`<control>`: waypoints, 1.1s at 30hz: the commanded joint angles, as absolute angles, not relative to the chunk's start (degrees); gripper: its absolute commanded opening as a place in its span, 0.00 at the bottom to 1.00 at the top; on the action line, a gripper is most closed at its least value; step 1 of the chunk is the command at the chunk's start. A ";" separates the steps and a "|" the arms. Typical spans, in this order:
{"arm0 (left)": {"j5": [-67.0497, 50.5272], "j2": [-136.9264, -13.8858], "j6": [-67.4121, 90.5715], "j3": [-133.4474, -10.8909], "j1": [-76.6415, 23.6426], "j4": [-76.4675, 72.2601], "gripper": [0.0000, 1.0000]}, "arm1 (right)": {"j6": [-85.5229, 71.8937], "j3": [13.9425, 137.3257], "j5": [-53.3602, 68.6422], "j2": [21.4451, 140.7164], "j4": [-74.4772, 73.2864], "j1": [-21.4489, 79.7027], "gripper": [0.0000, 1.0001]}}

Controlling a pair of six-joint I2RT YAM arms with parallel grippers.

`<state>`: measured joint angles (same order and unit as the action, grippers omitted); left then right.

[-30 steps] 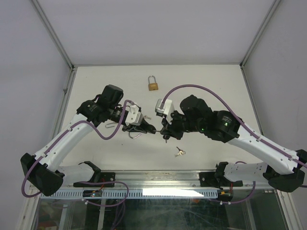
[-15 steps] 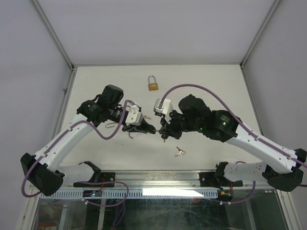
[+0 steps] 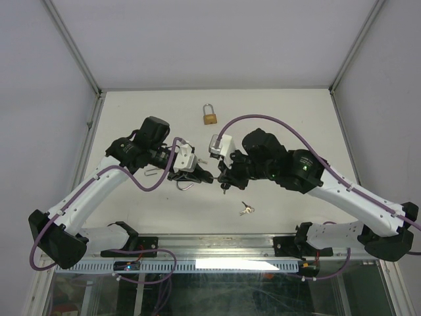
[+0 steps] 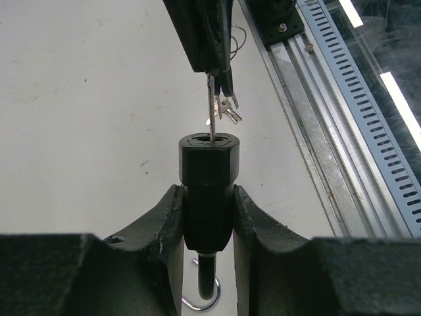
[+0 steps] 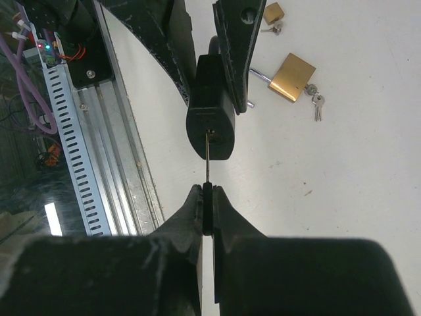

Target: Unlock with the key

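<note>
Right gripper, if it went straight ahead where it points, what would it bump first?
The black padlock in the left gripper; the key that the right gripper pinches seems inside its keyhole.

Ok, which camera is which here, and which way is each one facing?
Top external: above and behind the arm bases, looking down on the table; both arms show, with the left gripper and right gripper meeting at centre.
Left wrist: looks along its own fingers, which clamp the black lock, toward the right gripper.
Right wrist: looks along its own fingers, which pinch the key, toward the left gripper.
Shared: both wrist views show the key in the black lock, seen from opposite ends.
</note>
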<state>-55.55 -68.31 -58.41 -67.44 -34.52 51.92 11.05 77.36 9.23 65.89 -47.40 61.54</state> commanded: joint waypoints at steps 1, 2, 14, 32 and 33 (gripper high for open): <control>-61.30 -67.47 -58.36 -69.42 -35.74 47.87 0.00 | 12.34 81.00 6.24 66.77 -42.31 61.79 0.00; -61.30 -67.35 -58.44 -69.28 -35.75 47.90 0.00 | 12.45 81.10 5.86 66.79 -42.32 61.83 0.00; -60.55 -67.49 -58.29 -69.61 -35.76 47.90 0.00 | 13.52 79.90 13.36 66.10 -46.36 61.83 0.00; -61.54 -66.05 -64.16 -67.17 -35.74 46.74 0.00 | 9.48 78.92 13.87 61.30 -46.81 61.04 0.00; -62.09 -65.70 -63.92 -66.73 -35.71 45.80 0.00 | 9.16 78.92 13.76 60.92 -47.10 61.00 0.00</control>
